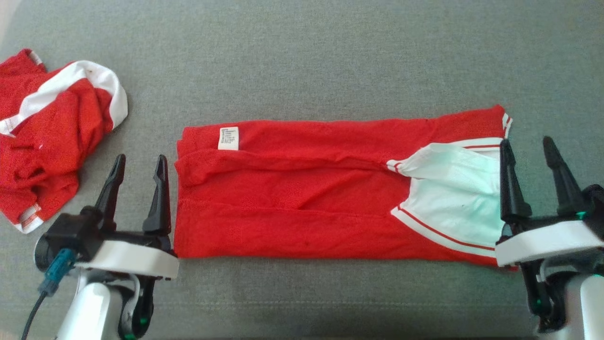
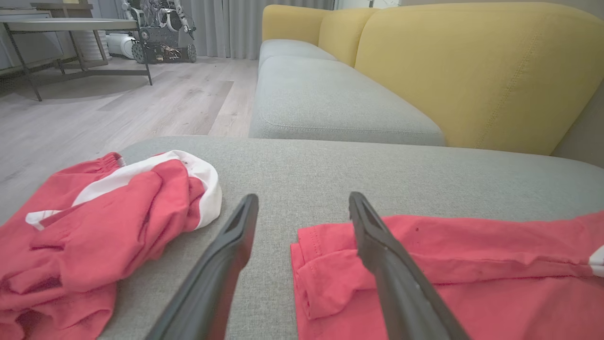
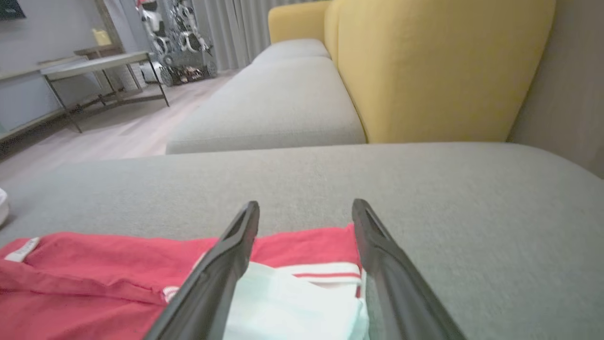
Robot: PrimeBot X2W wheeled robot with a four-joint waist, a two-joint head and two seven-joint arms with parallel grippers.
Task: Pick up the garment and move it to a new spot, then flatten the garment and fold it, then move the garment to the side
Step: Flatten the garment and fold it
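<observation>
Crumpled red-and-white cloth (image 1: 52, 137) lies at left on grey sofa seat (image 1: 330, 56). Yellow backrest (image 2: 472, 71) far right. Beyond, far left: pale wood floor (image 2: 118, 108), metal-legged table (image 2: 71, 26), grey curtains (image 2: 236, 23), wheeled machine (image 2: 163, 33).

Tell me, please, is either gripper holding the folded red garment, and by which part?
Nothing is held. The left gripper stands open beside the folded garment, at its left end; the right gripper stands open at its white right end.
</observation>
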